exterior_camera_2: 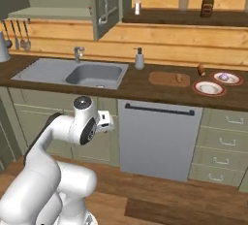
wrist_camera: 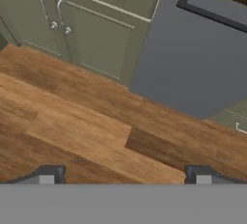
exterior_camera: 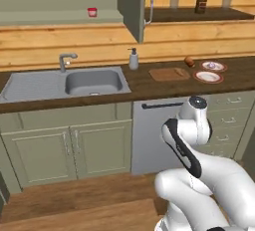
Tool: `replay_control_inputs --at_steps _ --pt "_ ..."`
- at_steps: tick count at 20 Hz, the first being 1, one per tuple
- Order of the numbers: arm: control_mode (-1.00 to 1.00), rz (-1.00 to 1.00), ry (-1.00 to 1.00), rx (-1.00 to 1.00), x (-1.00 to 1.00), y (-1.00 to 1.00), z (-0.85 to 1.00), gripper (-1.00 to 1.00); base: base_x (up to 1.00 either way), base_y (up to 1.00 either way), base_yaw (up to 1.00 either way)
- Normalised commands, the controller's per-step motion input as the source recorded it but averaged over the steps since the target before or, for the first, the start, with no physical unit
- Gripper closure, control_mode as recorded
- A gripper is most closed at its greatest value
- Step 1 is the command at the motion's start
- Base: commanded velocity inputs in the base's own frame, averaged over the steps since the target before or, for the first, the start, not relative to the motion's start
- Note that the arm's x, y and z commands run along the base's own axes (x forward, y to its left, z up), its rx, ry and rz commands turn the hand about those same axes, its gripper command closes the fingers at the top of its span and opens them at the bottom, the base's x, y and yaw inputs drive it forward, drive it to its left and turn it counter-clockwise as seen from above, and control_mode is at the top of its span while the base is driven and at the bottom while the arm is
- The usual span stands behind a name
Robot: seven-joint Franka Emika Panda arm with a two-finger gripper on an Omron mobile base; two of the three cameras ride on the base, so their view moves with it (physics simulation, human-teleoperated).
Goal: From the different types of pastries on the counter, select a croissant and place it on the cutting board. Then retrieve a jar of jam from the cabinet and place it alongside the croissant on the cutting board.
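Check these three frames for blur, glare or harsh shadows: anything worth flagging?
Left base view: soft, small things like the jar of jam are blurry, lighting flat. Right base view: similar softness, no glare on the counter. Hand view: sharper, even light on the floor, no shadows.

jar of jam (exterior_camera: 92, 12) too small for detail, croissant (exterior_camera_2: 179, 78) a tiny blur, cutting board (exterior_camera_2: 168, 79) grain unreadable

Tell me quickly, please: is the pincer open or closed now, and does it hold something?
Pincer: open, holding nothing; its tips stand wide apart above the floor.
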Motion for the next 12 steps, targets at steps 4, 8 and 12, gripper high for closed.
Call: replay_control_inputs --at_steps 4,8,12 --pt "1.0 0.0 0.0 0.0 0.0 0.0 0.0 -1.0 -0.29 1.0 0.05" --pt "1.0 0.0 0.0 0.0 0.0 0.0 0.0 -1.0 -0.18 0.98 0.04" --pt "1.0 0.0 0.0 0.0 0.0 0.0 0.0 -1.0 0.69 0.39 0.0"
